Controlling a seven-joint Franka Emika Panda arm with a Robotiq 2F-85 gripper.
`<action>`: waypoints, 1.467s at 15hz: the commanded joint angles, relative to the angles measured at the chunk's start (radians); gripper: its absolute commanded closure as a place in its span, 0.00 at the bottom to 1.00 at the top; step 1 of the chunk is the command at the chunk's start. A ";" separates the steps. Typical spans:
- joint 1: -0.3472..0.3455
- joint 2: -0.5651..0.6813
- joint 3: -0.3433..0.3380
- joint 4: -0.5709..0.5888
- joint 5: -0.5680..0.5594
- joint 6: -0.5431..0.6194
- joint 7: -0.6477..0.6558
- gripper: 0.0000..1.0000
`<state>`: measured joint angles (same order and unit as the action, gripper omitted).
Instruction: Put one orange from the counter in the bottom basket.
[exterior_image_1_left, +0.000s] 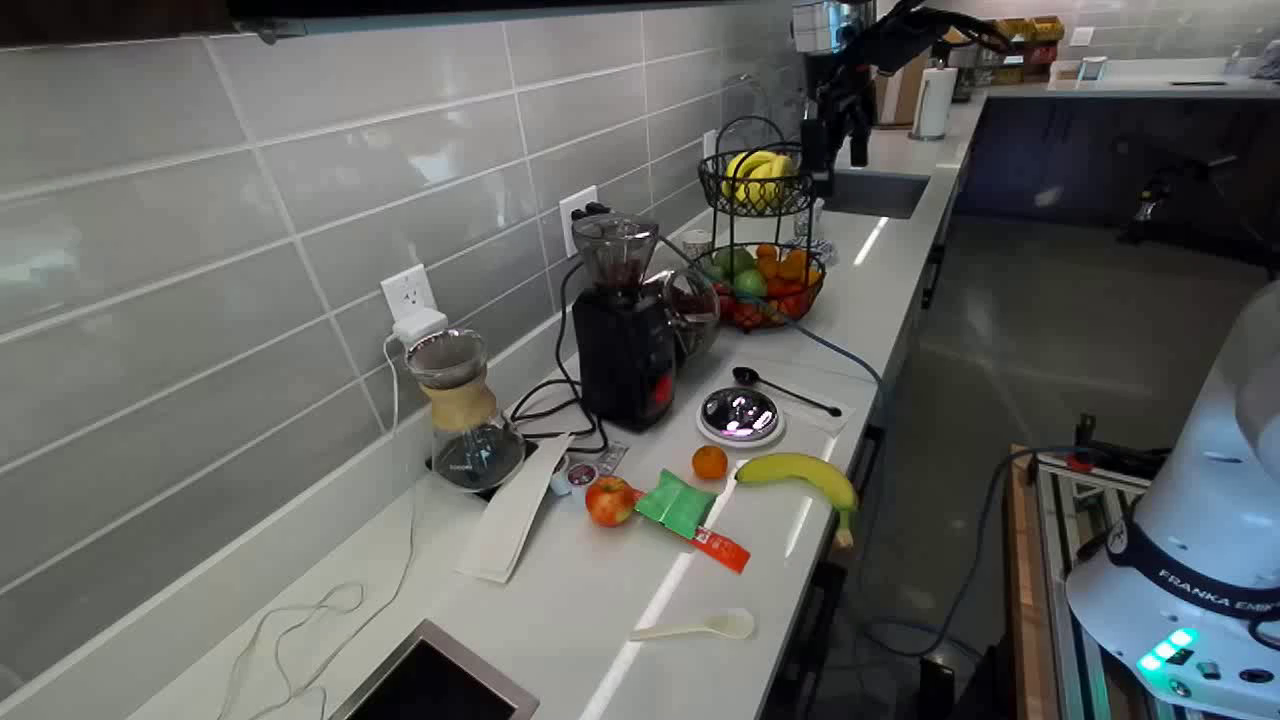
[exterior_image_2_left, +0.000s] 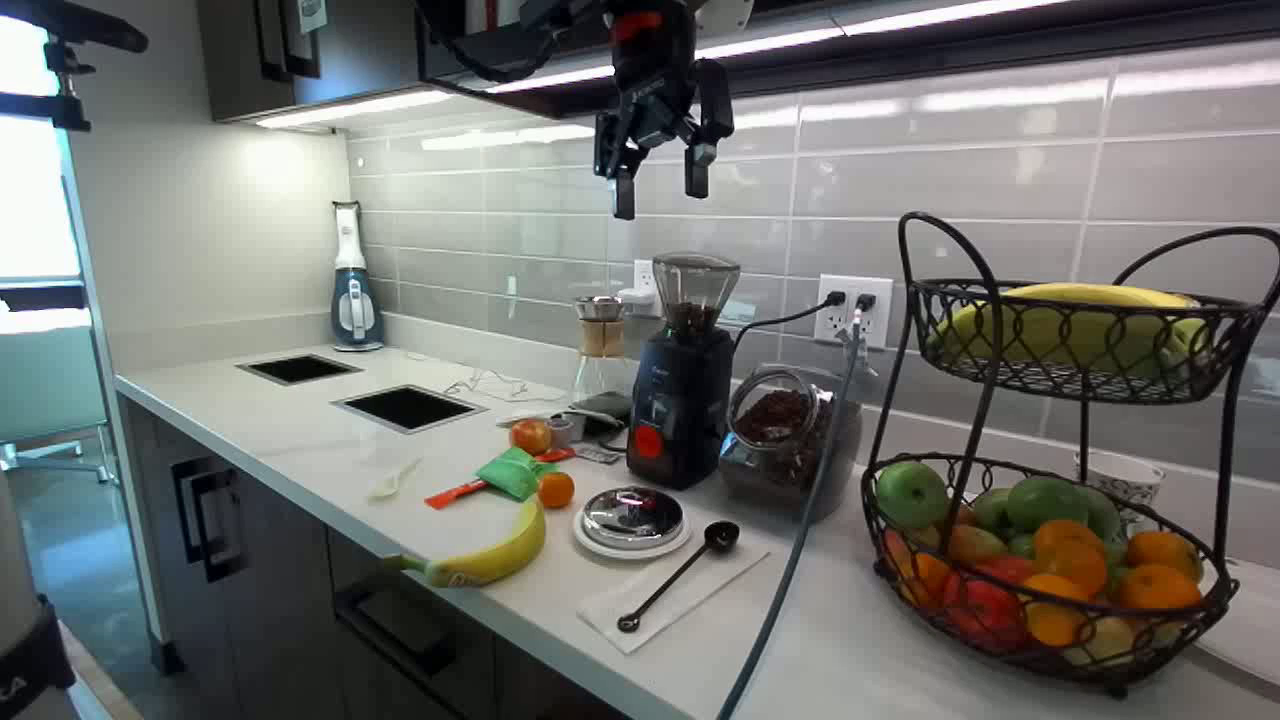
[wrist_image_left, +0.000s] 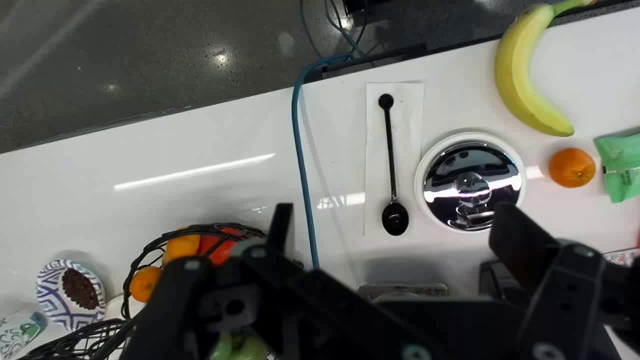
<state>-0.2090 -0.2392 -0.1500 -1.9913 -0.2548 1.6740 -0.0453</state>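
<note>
- Your claw (exterior_image_2_left: 661, 205) hangs above the table (wrist_image_left: 230, 122), spread apart and gripping nothing.
- The orange (wrist_image_left: 572, 168) sits on the table, between the silver disc (wrist_image_left: 471, 182) and the green packet (wrist_image_left: 622, 167).
- In the wrist view it lies right of the claw, farther up; the spread roughly parallels that row, so the green packet may crowd you.

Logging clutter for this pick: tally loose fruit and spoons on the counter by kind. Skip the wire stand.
Orange: 1
Apple: 1
Banana: 1
Spoons, black spoon plus pale spoon: 2
Total: 5
</note>
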 joint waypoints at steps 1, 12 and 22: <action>0.012 0.001 -0.011 0.002 -0.002 -0.003 0.002 0.00; 0.012 0.001 -0.011 0.002 -0.002 -0.003 0.002 0.00; 0.110 -0.036 0.042 -0.201 0.045 0.127 -0.086 0.00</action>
<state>-0.1257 -0.2314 -0.1047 -2.0846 -0.2351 1.6890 -0.0762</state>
